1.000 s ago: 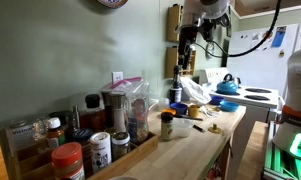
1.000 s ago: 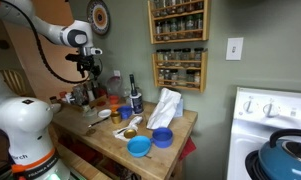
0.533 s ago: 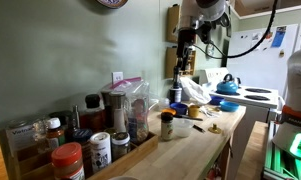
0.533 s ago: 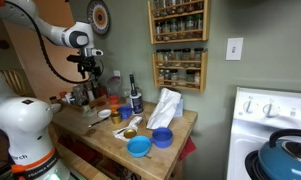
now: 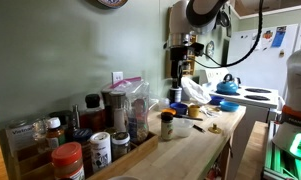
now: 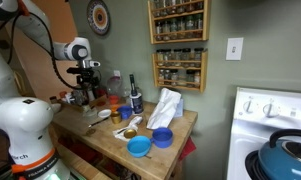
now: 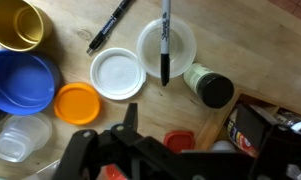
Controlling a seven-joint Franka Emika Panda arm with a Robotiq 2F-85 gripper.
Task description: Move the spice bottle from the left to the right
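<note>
The spice bottle (image 5: 167,125) is a short jar with a dark cap and a yellowish-tan body. It stands on the wooden counter (image 5: 195,150) just beyond the tray of jars. In the wrist view it (image 7: 208,87) sits at the right of centre, next to the tray's wooden edge. My gripper (image 5: 185,65) hangs high above the counter, beyond the bottle, and also shows in an exterior view (image 6: 87,88). In the wrist view the gripper (image 7: 190,145) is open and empty, with the bottle above it in the picture.
The wrist view shows a yellow cup (image 7: 15,25), a blue bowl (image 7: 20,80), an orange lid (image 7: 75,102), a white lid (image 7: 118,73), a marker (image 7: 165,40) on a clear tub, and a red lid (image 7: 180,140). Larger jars (image 5: 100,148) fill the tray. A stove (image 5: 252,97) stands beyond the counter.
The arm has come down toward the counter and the gripper hangs lower than before. The spice bottle has not moved.
</note>
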